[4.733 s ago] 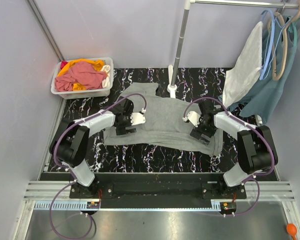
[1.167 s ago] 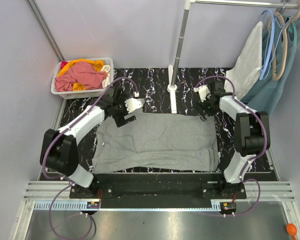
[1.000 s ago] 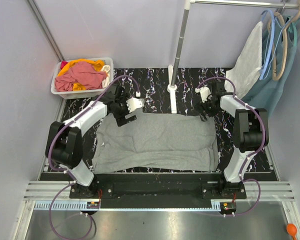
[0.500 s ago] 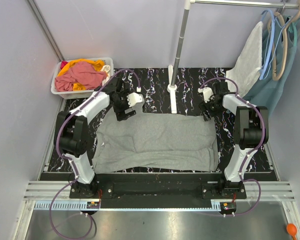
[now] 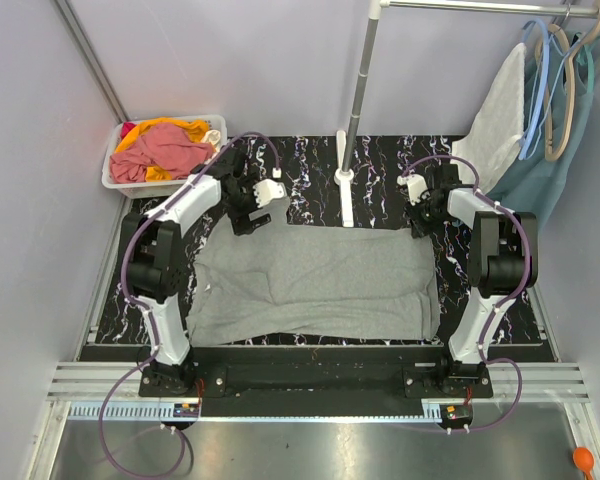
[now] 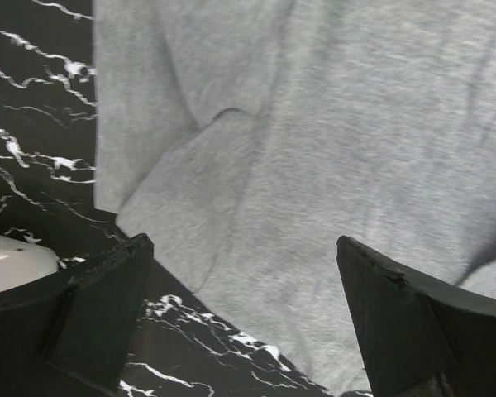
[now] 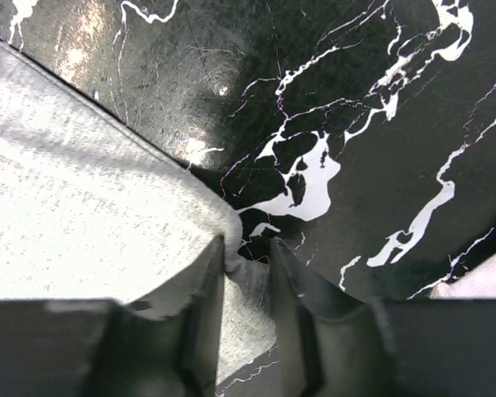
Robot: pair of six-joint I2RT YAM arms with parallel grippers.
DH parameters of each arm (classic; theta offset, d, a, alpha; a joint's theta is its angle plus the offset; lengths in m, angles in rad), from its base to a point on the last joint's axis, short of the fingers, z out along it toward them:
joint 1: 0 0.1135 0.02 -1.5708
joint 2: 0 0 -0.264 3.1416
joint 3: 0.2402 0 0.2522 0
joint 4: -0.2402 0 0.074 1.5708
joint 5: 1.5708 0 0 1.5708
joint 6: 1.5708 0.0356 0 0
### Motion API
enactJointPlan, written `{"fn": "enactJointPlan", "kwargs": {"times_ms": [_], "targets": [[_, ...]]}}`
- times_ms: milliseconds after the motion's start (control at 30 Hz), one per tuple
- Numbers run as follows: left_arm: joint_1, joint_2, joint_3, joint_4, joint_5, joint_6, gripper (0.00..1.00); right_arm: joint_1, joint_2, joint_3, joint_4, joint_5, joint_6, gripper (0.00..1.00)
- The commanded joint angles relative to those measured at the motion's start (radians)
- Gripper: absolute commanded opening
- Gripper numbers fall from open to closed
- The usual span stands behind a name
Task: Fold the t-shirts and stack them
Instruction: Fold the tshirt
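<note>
A heather grey t-shirt (image 5: pixel 310 285) lies spread flat across the black marble table (image 5: pixel 310 160). My left gripper (image 5: pixel 244 222) hovers open at the shirt's far left corner. In the left wrist view its fingers (image 6: pixel 99 306) stand wide apart above grey cloth (image 6: pixel 314 149) and black marble. My right gripper (image 5: pixel 421 226) is at the far right corner. In the right wrist view (image 7: pixel 246 252) its jaws are nearly together, with the shirt's corner (image 7: pixel 74 215) pinched between them. Pink-red (image 5: pixel 165 152) and orange (image 5: pixel 170 126) t-shirts are heaped in the bin.
A clear plastic bin (image 5: pixel 110 182) stands at the table's far left corner. A rack pole with a white foot (image 5: pixel 346 182) rises at the back centre. An off-white cloth (image 5: pixel 492 125) and a teal garment (image 5: pixel 545 185) hang on hangers at the right.
The right jaws have narrowed onto the shirt's far right corner. The left gripper has drifted up and back toward the far edge, staying open. The shirt lies about as flat as several seconds ago.
</note>
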Motion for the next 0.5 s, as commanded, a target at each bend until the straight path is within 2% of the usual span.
{"fn": "enactJointPlan", "kwargs": {"times_ms": [0,100,233,467], "targets": [[0.020,0.073,0.121,-0.002,0.009,0.007,0.98,-0.010,0.036,0.003,0.018,0.039,-0.035,0.27],[0.023,0.150,0.229,-0.034,0.028,0.004,0.98,-0.010,0.038,0.006,0.013,0.045,-0.033,0.21],[0.022,0.251,0.399,-0.038,0.054,-0.053,0.98,-0.010,0.044,0.011,0.004,0.045,-0.029,0.02],[0.022,0.422,0.635,-0.034,0.120,-0.168,0.98,-0.009,0.055,0.012,-0.008,0.054,-0.029,0.00]]}}
